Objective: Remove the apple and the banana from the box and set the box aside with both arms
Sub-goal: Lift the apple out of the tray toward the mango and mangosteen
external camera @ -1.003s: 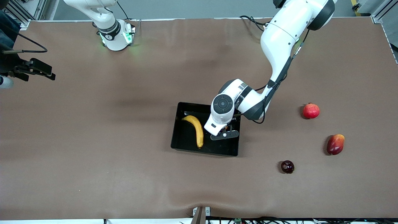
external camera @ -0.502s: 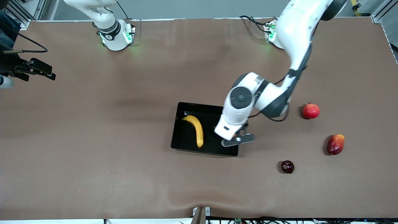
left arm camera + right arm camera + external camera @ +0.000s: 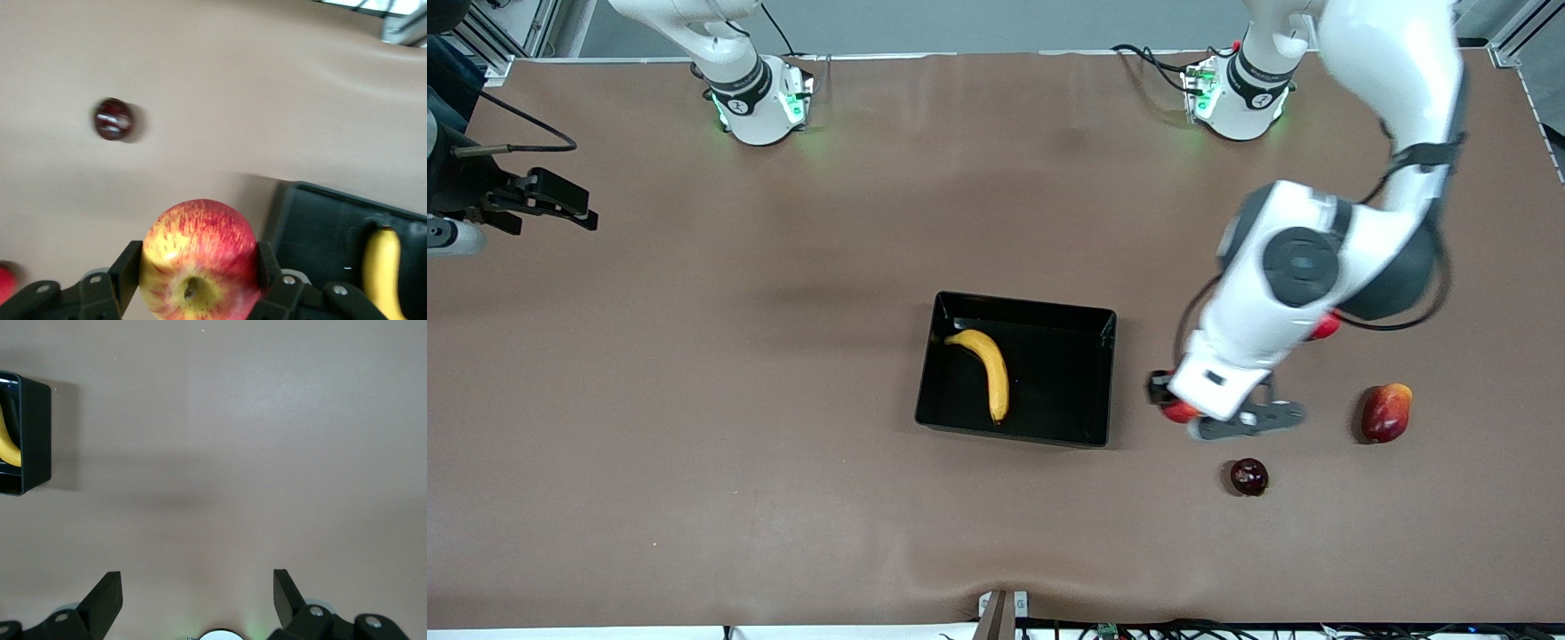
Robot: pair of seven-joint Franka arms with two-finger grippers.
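The black box [image 3: 1060, 378] lies mid-table with the yellow banana [image 3: 989, 366] in it, toward the right arm's end. My left gripper [image 3: 1179, 405] hangs over bare table beside the box, toward the left arm's end, shut on the red and yellow apple [image 3: 1181, 412]. In the left wrist view the apple [image 3: 199, 257] sits squeezed between both fingers [image 3: 129, 268], with the box [image 3: 330, 233] and banana [image 3: 381, 267] to one side. My right gripper [image 3: 574, 211] waits open over the right arm's end of the table. The right wrist view shows its gripper [image 3: 197, 600] with nothing in it, and the box [image 3: 35, 433] at the edge.
A dark purple plum [image 3: 1248, 476] lies nearer the front camera than the left gripper; it also shows in the left wrist view as the plum [image 3: 112, 119]. An oblong red and yellow fruit [image 3: 1386, 412] lies toward the left arm's end. A red pomegranate [image 3: 1325, 328] is mostly hidden under the left arm.
The left arm has swung from over the box toward the left arm's end of the table, carrying the apple out past the box wall. The right arm has hardly moved.
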